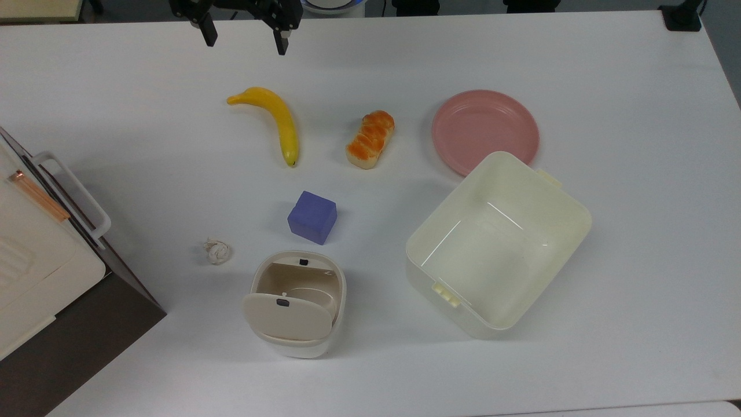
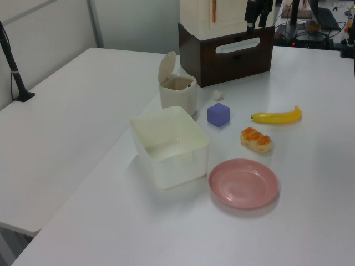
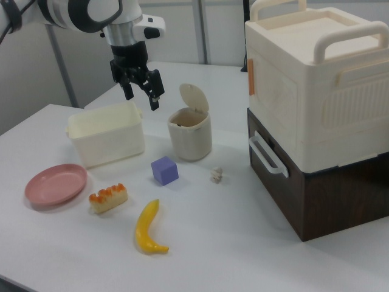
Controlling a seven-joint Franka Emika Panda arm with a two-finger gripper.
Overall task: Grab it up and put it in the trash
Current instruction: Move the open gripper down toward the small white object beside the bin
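A small crumpled off-white paper wad (image 1: 217,251) lies on the white counter (image 1: 608,87), just beside the cream-beige rounded plastic bin (image 1: 298,304) with its swing lid tipped open, on the top view's left of it. The black two-finger claw (image 1: 243,37) hangs released, fingers spread and grasping nothing, near the counter's far edge above the yellow banana (image 1: 278,121). The right view shows the white arm (image 3: 91,13) carrying the claw (image 3: 140,92) high over the counter. The left view shows the wad (image 2: 217,95) between the bin (image 2: 177,91) and a dark brown box (image 2: 233,55).
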